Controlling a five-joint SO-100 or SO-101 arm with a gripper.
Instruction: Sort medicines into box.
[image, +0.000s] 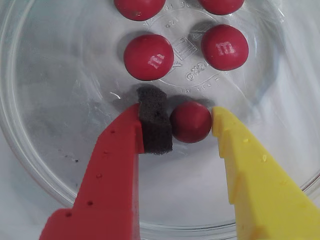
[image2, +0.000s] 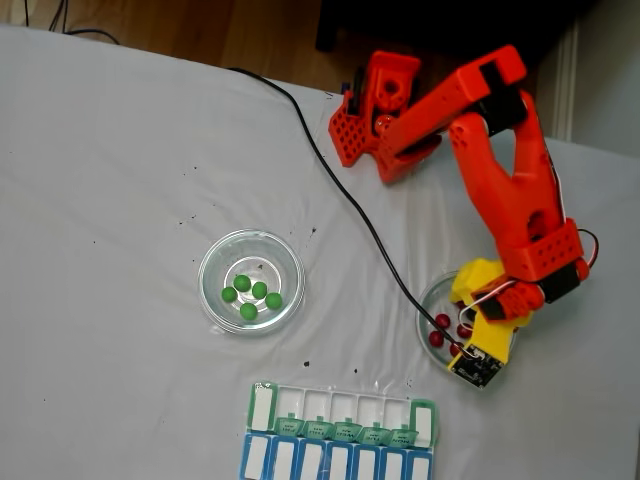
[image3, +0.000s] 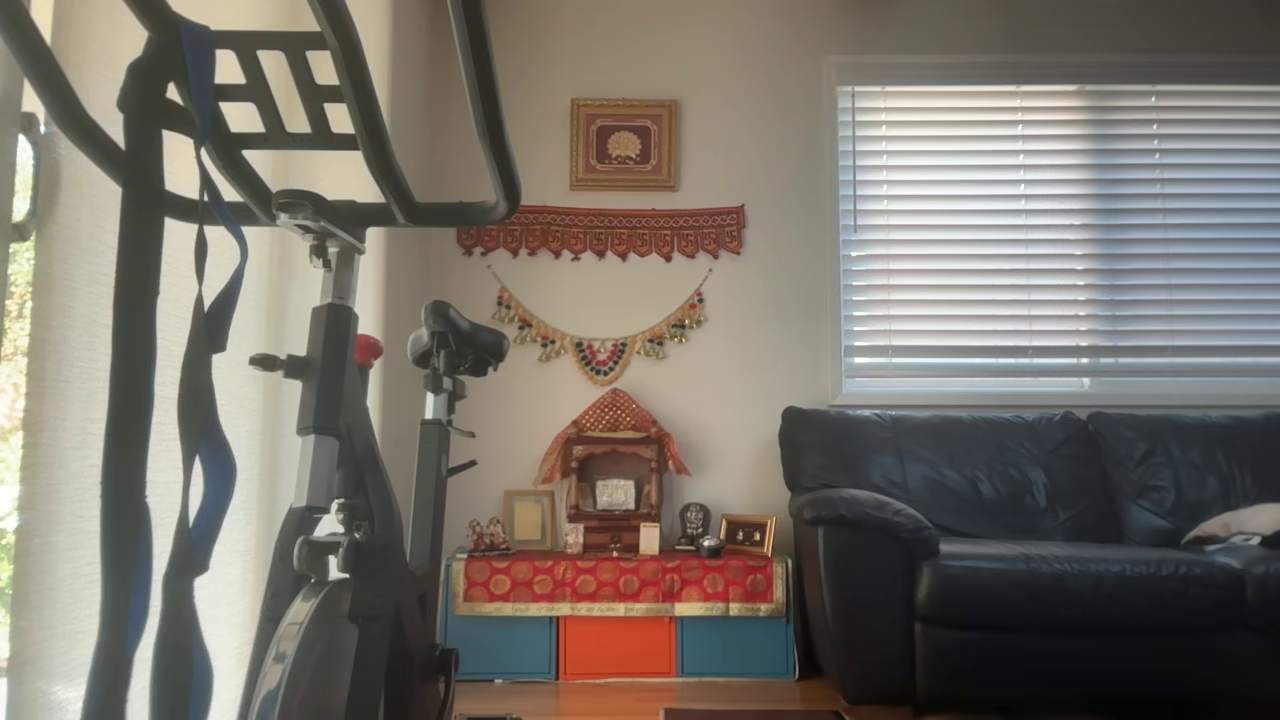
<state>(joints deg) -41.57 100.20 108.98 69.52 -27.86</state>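
In the wrist view my gripper (image: 186, 111) reaches into a clear glass dish (image: 35, 170). Its red finger's black foam pad (image: 155, 125) and its yellow finger (image: 230, 140) touch either side of one dark red medicine (image: 190, 121), which rests on the dish floor. Two more red medicines (image: 148, 57) (image: 224, 47) lie just beyond it, and two others sit at the top edge. In the fixed view the gripper (image2: 462, 338) is down in the right-hand dish (image2: 424, 305) among the red medicines (image2: 437, 339). The box (image2: 340, 408), a green row of compartments, lies at the table's near edge.
A second glass dish (image2: 210, 262) left of centre holds several green medicines (image2: 249, 311). A blue row of compartments (image2: 335, 462) adjoins the box. A black cable (image2: 340, 190) runs across the white cloth to the gripper. The other view shows a living room.
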